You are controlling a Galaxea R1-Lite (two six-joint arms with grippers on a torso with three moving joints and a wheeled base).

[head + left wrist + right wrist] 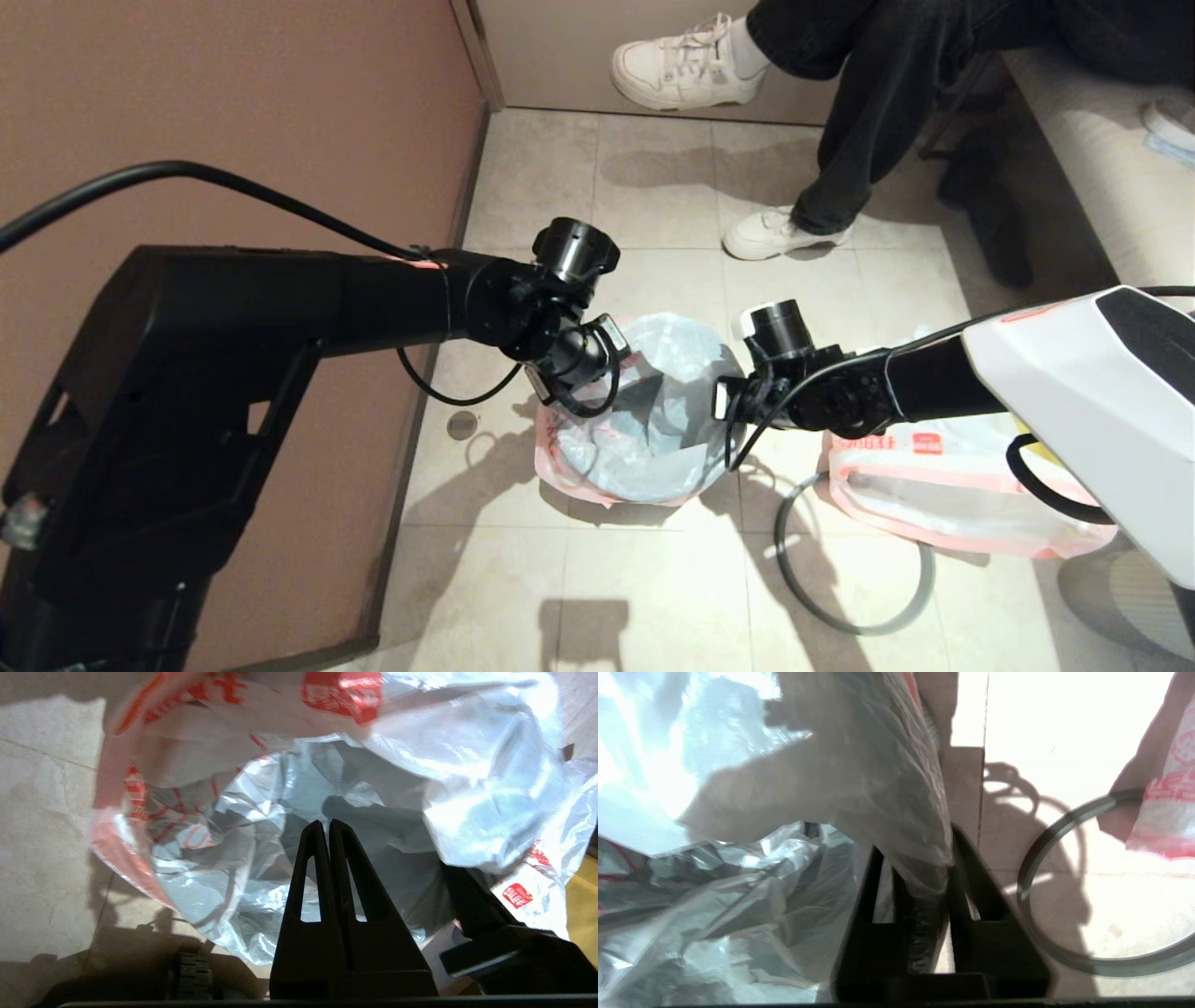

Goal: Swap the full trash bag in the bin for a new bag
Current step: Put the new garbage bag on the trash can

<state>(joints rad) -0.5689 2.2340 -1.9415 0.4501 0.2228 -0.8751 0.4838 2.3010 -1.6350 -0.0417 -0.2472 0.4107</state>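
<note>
Bin (560,490) — wall hidden under the draped new bag (653,411); full trash bag (962,495) partly hidden by the right arm.

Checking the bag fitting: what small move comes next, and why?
Probably the right gripper, shut on the thin white red-printed plastic bag's edge, should draw that edge outward and down: the mouth looks crumpled, and the loose grey ring lies on the floor, not yet fitted.

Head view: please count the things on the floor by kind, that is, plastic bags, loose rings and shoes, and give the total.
Plastic bags: 2, the new bag lining the bin between the arms, and the full trash bag lying on the floor.
Loose rings: 1, the grey ring on the tiles.
Shoes: 2, the white sneakers.
Total: 5
</note>
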